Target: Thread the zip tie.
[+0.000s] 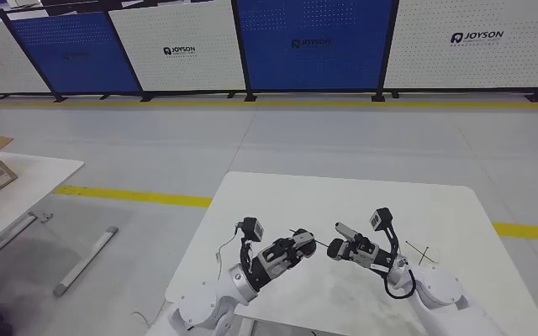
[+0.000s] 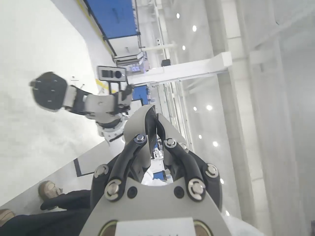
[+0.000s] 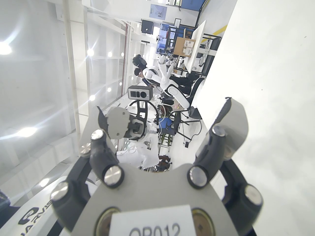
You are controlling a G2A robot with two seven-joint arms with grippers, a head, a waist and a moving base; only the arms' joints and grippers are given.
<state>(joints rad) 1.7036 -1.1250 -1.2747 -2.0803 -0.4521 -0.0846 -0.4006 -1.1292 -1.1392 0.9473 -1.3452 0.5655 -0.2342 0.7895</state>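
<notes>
Evidently the work stands just short of the threading itself. The left tool (image 1: 309, 245) has its fingers (image 2: 137, 124) pressed together on what looks like a thin dark plastic zip tie (image 1: 295, 232), a sliver of which shows edge-on between the pads in the left wrist view. The right tool (image 3: 165, 116) is spread wide with nothing between its grey fingers. Seen from above, both hang over the white rectangular tabletop (image 1: 353, 193), facing each other. The right tool sits just beside the left at its 3 o'clock, with a small gap between them. The zip tie juts from the left tool toward 4 o'clock, up to or nearly up to the right tool's open fingers. Which end is the head and which the tail is too fine to tell. I judge that the next move calls for the right tool to close on the free part of the strip, so that the tail can be steered into the head's slot. That would need close alignment, since the strip looks thin and likely floppy. Two more thin dark strips (image 1: 420, 249), probably spare ties, lie crossed on the tabletop at 3 o'clock of the right tool, near its arm.
</notes>
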